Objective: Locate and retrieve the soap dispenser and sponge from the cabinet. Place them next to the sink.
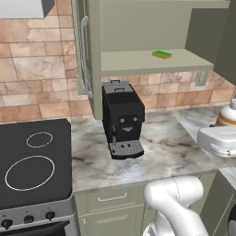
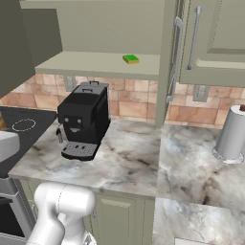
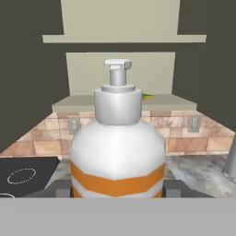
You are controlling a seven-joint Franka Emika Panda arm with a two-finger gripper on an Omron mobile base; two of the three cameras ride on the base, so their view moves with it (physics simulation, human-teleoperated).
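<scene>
Sponge (image 1: 162,54) lies on the open cabinet (image 1: 138,27) shelf, upper centre of the left base view, toward the shelf's back. Marble bench (image 1: 170,143) right of the coffee machine (image 1: 122,120) holds a paper towel roll. Claw (image 3: 118,193) is clenched on the soap dispenser (image 3: 117,152), centre of the hand view, upright.

Soap dispenser (image 3: 117,152), white with orange bands and a white pump top, stands upright between the claw's fingertips (image 3: 117,190), while the flat green sponge (image 1: 162,54) with a yellow side lies on the open cabinet's (image 1: 152,61) lower shelf, beyond and above the claw.
</scene>
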